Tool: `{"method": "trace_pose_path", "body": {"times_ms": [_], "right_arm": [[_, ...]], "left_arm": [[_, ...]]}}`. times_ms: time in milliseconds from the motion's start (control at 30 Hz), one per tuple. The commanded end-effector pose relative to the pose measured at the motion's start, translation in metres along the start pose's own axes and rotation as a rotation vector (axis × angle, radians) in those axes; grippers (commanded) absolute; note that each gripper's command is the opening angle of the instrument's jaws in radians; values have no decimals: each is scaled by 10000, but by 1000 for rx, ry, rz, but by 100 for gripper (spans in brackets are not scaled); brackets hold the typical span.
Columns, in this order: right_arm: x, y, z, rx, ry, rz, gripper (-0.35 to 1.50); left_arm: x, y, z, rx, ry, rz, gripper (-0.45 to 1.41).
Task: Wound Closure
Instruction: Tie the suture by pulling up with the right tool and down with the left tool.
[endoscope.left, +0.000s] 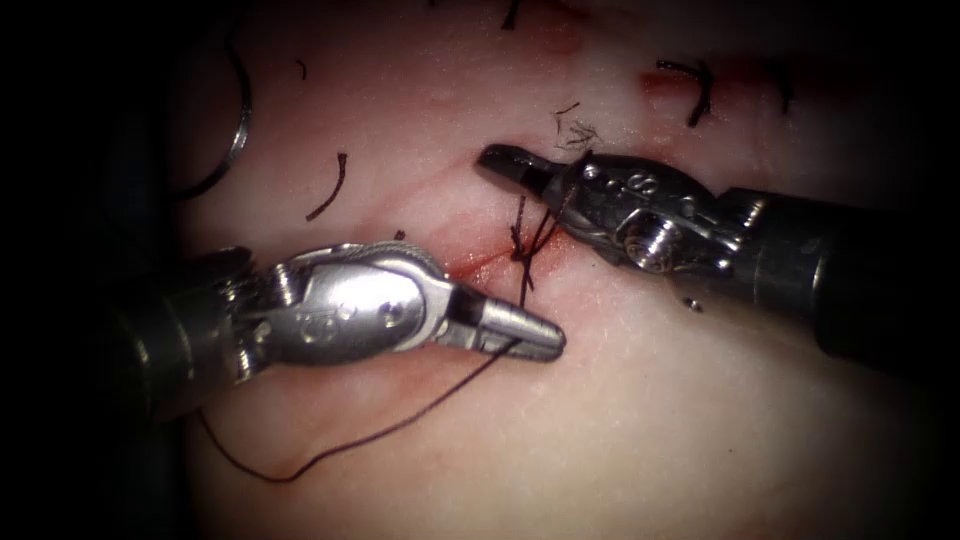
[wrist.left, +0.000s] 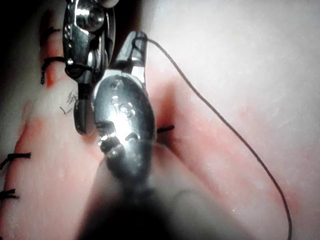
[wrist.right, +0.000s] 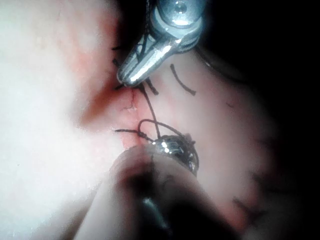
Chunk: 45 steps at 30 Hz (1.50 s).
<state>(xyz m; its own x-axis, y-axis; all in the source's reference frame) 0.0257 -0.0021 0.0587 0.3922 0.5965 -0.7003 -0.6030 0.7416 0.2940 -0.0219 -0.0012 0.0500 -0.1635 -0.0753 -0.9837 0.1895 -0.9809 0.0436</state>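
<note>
My left tool (endoscope.left: 545, 340) comes in from the left, its jaws shut on the thread (endoscope.left: 400, 420), which trails down and left in a long slack curve over the tissue (endoscope.left: 650, 420). My right tool (endoscope.left: 492, 158) lies above it with jaws shut and empty, and the thread is looped around them (endoscope.left: 553, 200). Both strands run to a knot (endoscope.left: 520, 256) at the cut (endoscope.left: 475, 265). The curved needle (endoscope.left: 243, 120) lies free on the tissue far left of the cut. The left wrist view has the left tool (wrist.left: 138, 41) gripping the thread (wrist.left: 225, 125). In the right wrist view the thread loop (wrist.right: 150, 125) sits by the right tool (wrist.right: 172, 147).
Finished stitches (endoscope.left: 697, 90) cross the cut further up on the right. Cut ends of thread (endoscope.left: 330, 190) lie on the tissue left of the cut. Red fluid (endoscope.left: 465, 268) stains the cut near the knot. The left tool's tip (wrist.right: 131, 74) is close below the knot.
</note>
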Motion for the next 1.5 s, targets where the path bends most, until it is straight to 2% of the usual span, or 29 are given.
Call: {"method": "trace_pose_path", "body": {"times_ms": [33, 500, 733, 933, 1033, 1233, 1500], "right_arm": [[7, -1, 8, -6, 4, 1, -35], [6, -6, 8, -26, -32, -21, -35], [16, -14, -5, -49, 40, -67, -35], [11, -19, -21, -39, 111, -114, -35], [3, -18, -26, -34, 114, -128, -35], [-9, -21, -32, -15, 122, -141, -35], [-13, -30, -38, 9, 133, -159, -35]], "left_arm": [[-3, -6, 5, 1, 1, 3, -35], [-3, -7, 2, -5, -2, 4, -35], [-1, -15, -12, -21, 10, -26, -35], [-5, -45, -54, 9, -5, -81, -35], [-10, -60, -72, 29, -19, -98, -35], [-20, -90, -92, 64, -40, -135, -35], [-41, -135, -104, 90, -87, -207, -35]]}}
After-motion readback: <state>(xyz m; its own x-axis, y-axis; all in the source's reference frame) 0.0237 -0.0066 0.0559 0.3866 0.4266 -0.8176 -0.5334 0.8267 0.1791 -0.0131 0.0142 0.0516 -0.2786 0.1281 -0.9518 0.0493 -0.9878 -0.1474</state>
